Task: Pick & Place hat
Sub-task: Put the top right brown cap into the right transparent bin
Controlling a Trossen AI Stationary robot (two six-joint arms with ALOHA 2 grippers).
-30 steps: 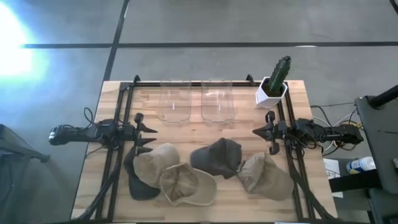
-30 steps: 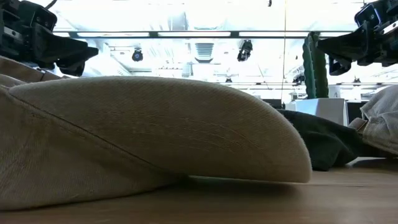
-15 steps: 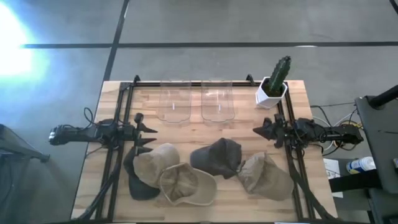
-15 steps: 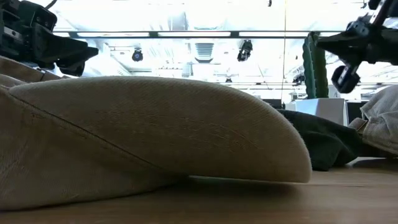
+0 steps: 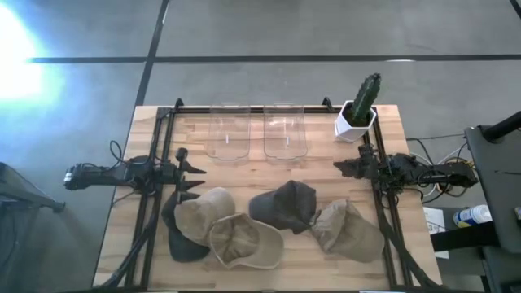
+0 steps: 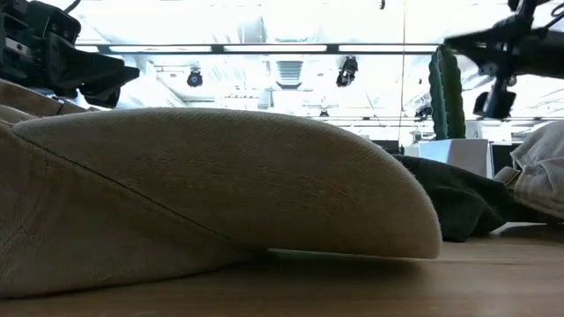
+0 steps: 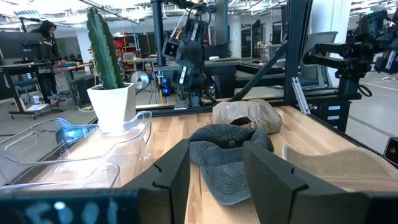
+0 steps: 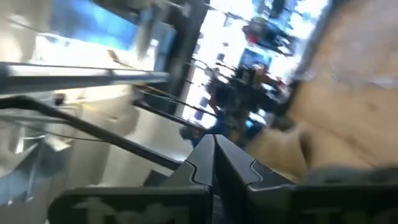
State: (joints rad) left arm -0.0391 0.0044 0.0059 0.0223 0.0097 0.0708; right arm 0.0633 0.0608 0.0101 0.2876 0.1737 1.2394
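Several caps lie in a row along the table's near half: a dark cap (image 5: 173,234) under a tan one (image 5: 203,213), a beige cap (image 5: 244,241) lying crown down, a dark grey cap (image 5: 285,205) and a tan cap (image 5: 346,229). My left gripper (image 5: 199,177) hovers open at the table's left, just beyond the tan cap. In its wrist view the fingers (image 7: 216,157) point at the dark grey cap (image 7: 231,163). My right gripper (image 5: 335,168) hovers shut at the table's right, beyond the dark grey and right tan caps. It touches nothing.
Two clear plastic bins (image 5: 226,134) (image 5: 285,132) stand side by side at the table's far middle. A cactus in a white pot (image 5: 358,112) stands at the far right corner. Black rails (image 5: 155,163) run along both sides. The beige cap's brim (image 6: 220,185) fills the low view.
My right gripper has rolled about a quarter turn around its own axis while staying in place over the table's right side, its fingers still together. The caps have not moved.
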